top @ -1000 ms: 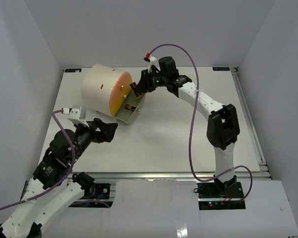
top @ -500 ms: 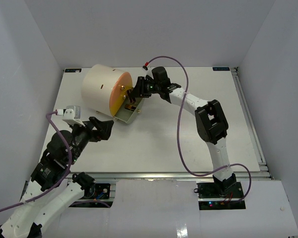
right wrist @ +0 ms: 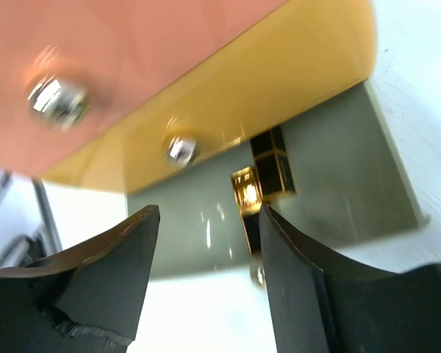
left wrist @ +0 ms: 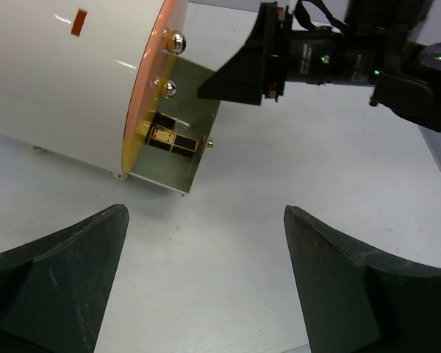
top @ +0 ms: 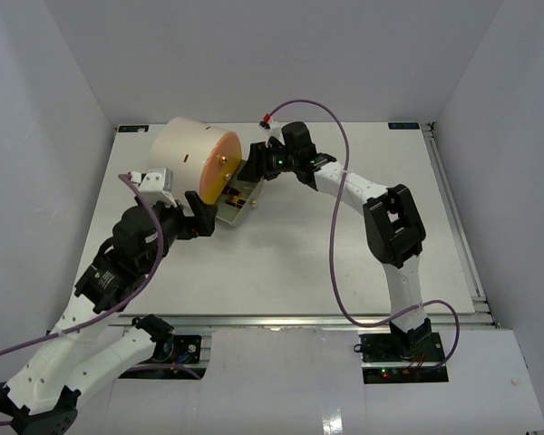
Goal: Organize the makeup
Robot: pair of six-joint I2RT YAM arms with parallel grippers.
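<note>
Our left claw gapes wide and empty, now risen toward 12 o'clock beside the cream cylinder. The lipstick tube lies in its open drawer. At the drawer's 1 o'clock our right claw hovers, parted, holding nothing.

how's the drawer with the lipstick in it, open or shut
Open: the drawer sticks out past the cylinder's orange front, its floor exposed, with the gold-and-black lipstick lying inside.
</note>
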